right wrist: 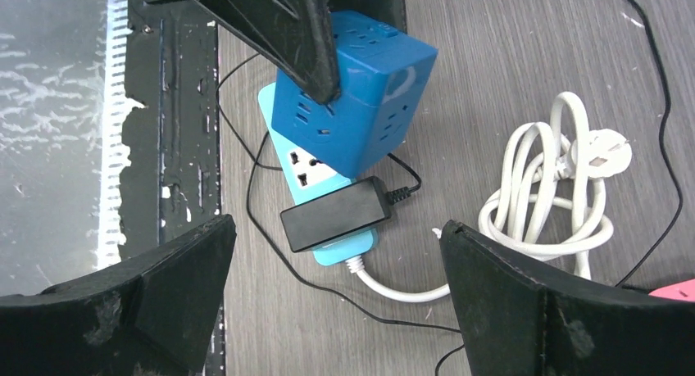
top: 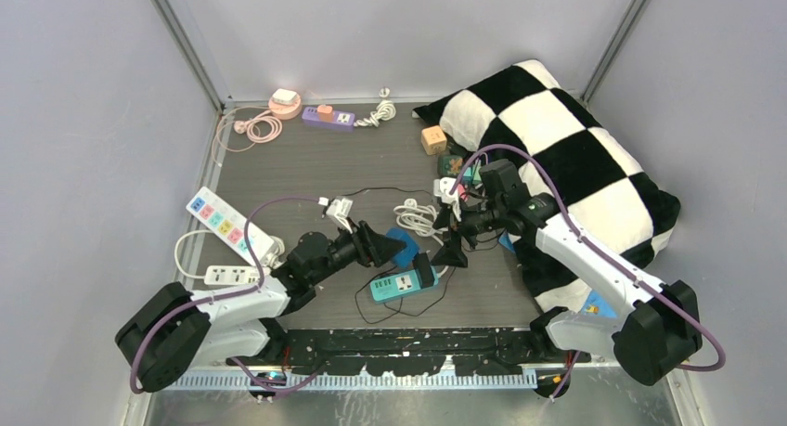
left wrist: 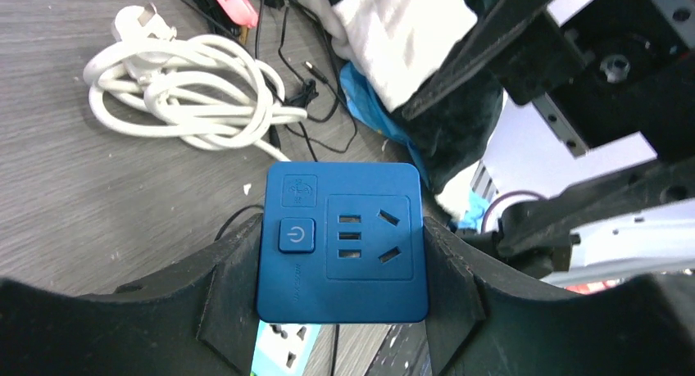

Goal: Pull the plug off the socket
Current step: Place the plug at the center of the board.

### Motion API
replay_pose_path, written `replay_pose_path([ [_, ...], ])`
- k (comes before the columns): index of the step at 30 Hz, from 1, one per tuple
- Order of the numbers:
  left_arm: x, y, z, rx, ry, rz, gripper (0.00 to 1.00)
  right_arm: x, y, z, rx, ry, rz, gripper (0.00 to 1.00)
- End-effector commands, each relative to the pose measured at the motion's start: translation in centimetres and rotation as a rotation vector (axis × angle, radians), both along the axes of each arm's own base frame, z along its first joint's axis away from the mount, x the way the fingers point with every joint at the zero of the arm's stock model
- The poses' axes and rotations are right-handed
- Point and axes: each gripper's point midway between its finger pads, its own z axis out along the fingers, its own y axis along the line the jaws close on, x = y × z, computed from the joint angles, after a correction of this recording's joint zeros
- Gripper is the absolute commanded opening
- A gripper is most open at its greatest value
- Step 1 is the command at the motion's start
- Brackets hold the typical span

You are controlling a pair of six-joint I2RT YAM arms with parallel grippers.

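The black rectangular plastic adapter plug (right wrist: 336, 214) sits pushed into the pale teal plastic power strip (right wrist: 305, 165), just beside the dark blue plastic cube socket (left wrist: 342, 245), which the left gripper (left wrist: 342, 290) clamps by two sides. The right gripper (top: 452, 250) hangs spread wide above the plug, touching nothing. The plug looks light, rigid and smooth; its long flanks seem the best hold, not its thin black cord (right wrist: 406, 192)

Plug (right wrist: 336, 215) on strip (right wrist: 307, 165), near cube socket (right wrist: 361, 106)

Pale grey walls (top: 83, 120) (metal corner posts (top: 185, 45)) enclose a dark wood-grain tabletop (top: 306, 166).
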Motion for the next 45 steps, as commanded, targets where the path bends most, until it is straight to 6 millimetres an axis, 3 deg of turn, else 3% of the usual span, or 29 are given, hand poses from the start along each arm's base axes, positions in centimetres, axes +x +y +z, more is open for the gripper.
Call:
replay_pose_path([
  [1, 2.5, -1.2, 6.1, -0.18, -0.037, 0.067, 0.01, 0.7, 0.3, 2.2, 0.044, 0.025, -0.073, 1.0],
  [10, 5.0, -3.4, 5.4, -0.227, 0.123, 0.163, 0.0, 3.5, 0.2, 1.8, 0.02, 0.019, -0.242, 1.0],
  [15, 5.4, -5.0, 5.0, -0.22, 0.181, 0.202, 0.01, 5.2, -0.1, 1.2, 0.0, 0.024, -0.335, 1.0],
  [28, 5.6, -6.6, 4.7, -0.238, 0.231, 0.236, 0.01, 5.3, 1.0, -0.6, -0.029, 0.063, -0.34, 0.99],
  [36, 5.7, -6.6, 4.2, -0.275, 0.249, 0.244, 0.01, 5.1, 1.2, -0.8, -0.042, 0.038, -0.312, 0.72],
  [41, 5.6, -6.7, 4.3, -0.3, 0.251, 0.236, 0.06, 5.2, 1.1, -1.0, -0.052, 0.034, -0.313, 0.55],
  [45, 5.6, -6.5, 4.6, -0.309, 0.25, 0.236, 0.16, 5.3, 1.1, -1.0, -0.057, 0.038, -0.309, 0.31],
])
